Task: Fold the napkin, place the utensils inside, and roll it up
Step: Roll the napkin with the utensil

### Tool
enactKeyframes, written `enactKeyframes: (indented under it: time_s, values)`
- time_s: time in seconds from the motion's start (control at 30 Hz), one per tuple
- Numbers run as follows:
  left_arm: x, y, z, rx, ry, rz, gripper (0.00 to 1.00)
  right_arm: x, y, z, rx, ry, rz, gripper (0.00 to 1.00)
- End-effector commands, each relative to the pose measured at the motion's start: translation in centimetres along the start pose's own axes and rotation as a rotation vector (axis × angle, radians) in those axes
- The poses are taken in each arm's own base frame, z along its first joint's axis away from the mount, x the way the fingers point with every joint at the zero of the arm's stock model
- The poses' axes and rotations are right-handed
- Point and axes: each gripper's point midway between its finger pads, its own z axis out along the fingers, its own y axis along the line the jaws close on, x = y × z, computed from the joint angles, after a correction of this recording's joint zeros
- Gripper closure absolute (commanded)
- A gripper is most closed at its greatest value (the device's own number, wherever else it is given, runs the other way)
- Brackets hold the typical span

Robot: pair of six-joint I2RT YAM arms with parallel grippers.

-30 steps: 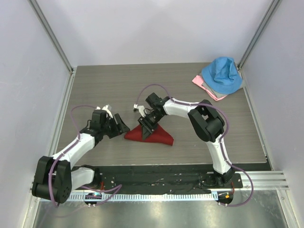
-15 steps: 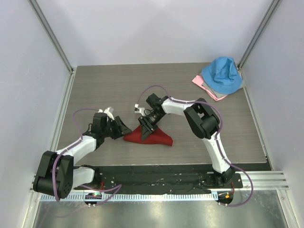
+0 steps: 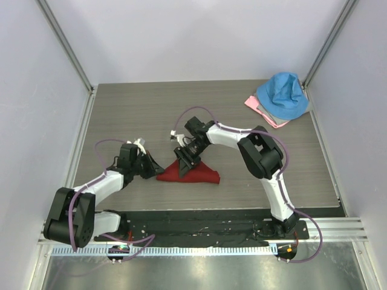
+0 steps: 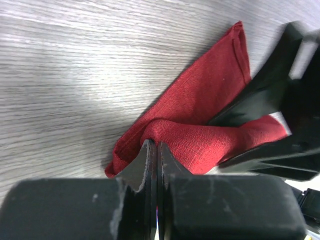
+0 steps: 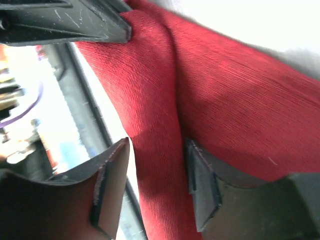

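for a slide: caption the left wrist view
Left gripper shut at the near edge of the folded red napkin on the wood-grain table

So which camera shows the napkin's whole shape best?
Top external: the napkin shows nearly whole, a folded triangle. Left wrist shows only two corners and a raised fold; right wrist is a tight close-up of cloth.

Napkin (image 3: 192, 173) flat on table (image 3: 133, 115), centre, toward near edge. Left gripper (image 3: 158, 167) at napkin's left corner, tips touching cloth edge. Right gripper (image 3: 183, 163) on top of napkin, just right of left gripper; raised ridge of cloth between its fingers. Stack of cloths (image 3: 281, 96) in far right corner, well apart from napkin.
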Motion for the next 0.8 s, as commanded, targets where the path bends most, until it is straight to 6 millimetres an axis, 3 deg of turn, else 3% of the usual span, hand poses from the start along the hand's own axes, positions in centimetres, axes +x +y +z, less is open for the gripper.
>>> enactKeyframes:
  time_s: [0.0, 0.1, 0.13, 0.2, 0.3, 0.37, 0.4, 0.57, 0.77]
  values:
    - [-0.4, 0.6, 0.0, -0.062, 0.025, 0.018, 1.00, -4.3, 0.5, -4.4, 0.228, -0.210, -0.192, 0.41]
    - [-0.5, 0.7, 0.2, -0.082, 0.045, 0.007, 1.00, -5.5, 2.5, -6.2, 0.314, -0.319, -0.334, 0.36]
    - [-0.5, 0.8, 0.4, -0.092, 0.054, 0.000, 1.00, -5.0, 2.8, -7.0, 0.373, -0.351, -0.372, 0.34]
    - [-0.3, 1.0, 0.5, -0.104, 0.069, -0.014, 1.00, -5.5, 3.8, -6.9, 0.443, -0.402, -0.499, 0.30]
    - [-0.3, 1.2, 0.7, -0.128, 0.089, -0.025, 1.00, -4.8, 4.3, -7.0, 0.645, -0.436, -0.630, 0.27]
    - [-0.5, 1.4, 0.8, -0.141, 0.094, -0.028, 1.00, -3.8, 3.2, -7.4, 0.797, -0.416, -0.704, 0.26]
    - [-0.5, 1.4, 0.8, -0.143, 0.097, -0.030, 1.00, -3.6, 3.9, -6.6, 0.810, -0.412, -0.747, 0.26]
    - [-0.5, 1.4, 1.2, -0.148, 0.117, -0.031, 1.00, -2.3, 2.6, -5.3, 0.896, -0.331, -0.816, 0.25]
    - [-0.6, 1.3, 1.3, -0.145, 0.126, -0.032, 1.00, -1.8, 2.1, -3.7, 0.882, -0.284, -0.853, 0.25]
